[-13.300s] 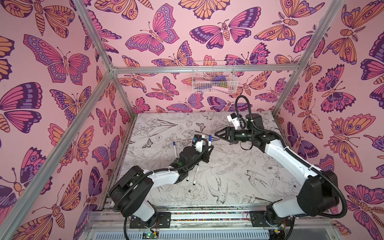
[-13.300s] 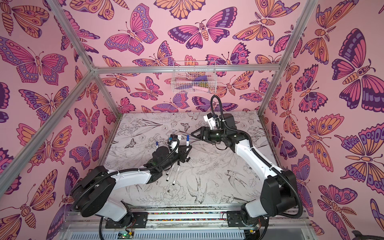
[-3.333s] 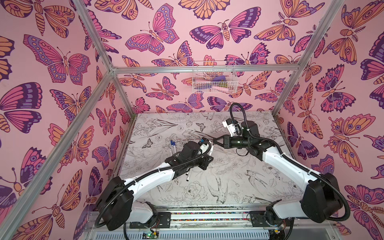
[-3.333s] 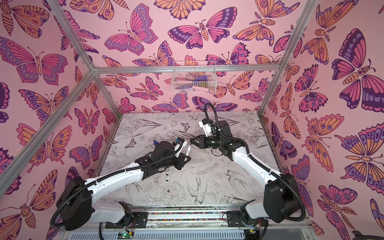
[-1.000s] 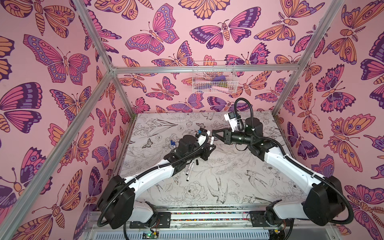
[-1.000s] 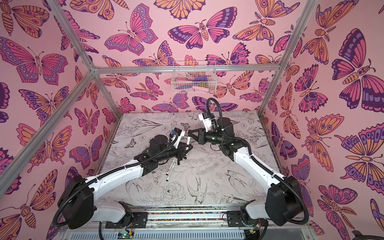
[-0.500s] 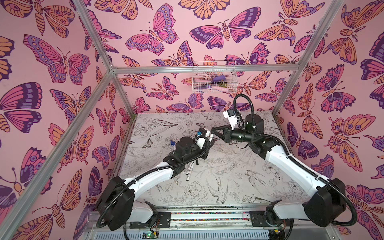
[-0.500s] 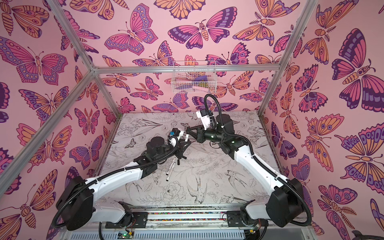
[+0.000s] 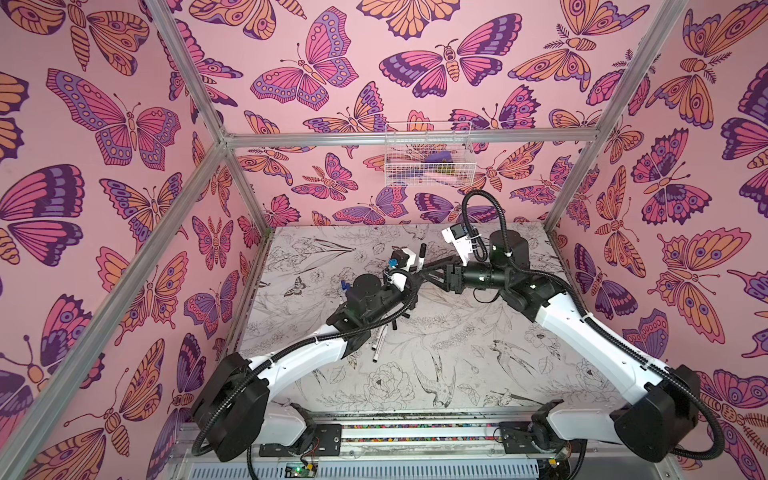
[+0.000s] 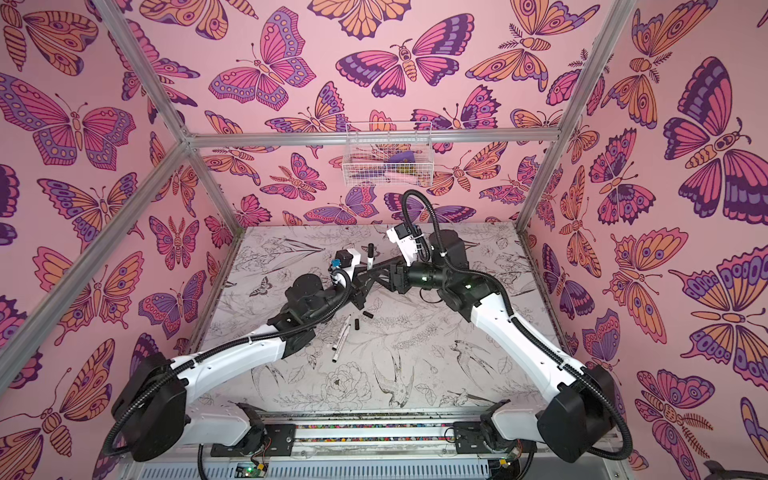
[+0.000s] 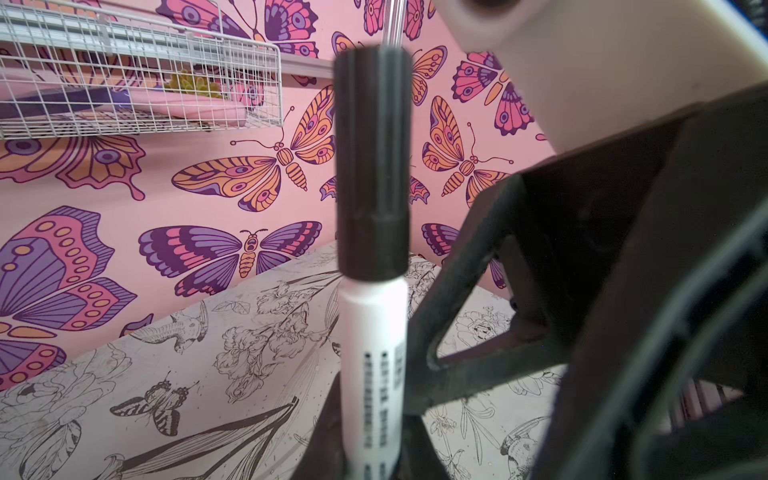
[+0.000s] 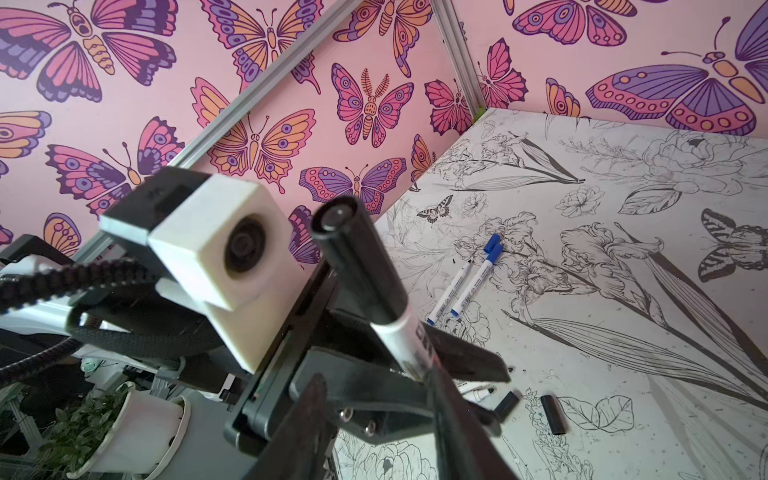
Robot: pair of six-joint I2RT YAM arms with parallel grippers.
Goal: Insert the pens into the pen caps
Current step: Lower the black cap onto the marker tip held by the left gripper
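White plastic pen, light, stiff and slick by my judgement, stood upright above the worktop, black cap on top. My left jaws clamped its lower barrel, the best hold; my right jaws hung apart beside it.

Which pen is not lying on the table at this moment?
The black-capped pen, held in the air by the left pincer; the other pens lie flat on the table.

cap – matt blk plastic | pen – smooth wht plastic | basket – wht wire
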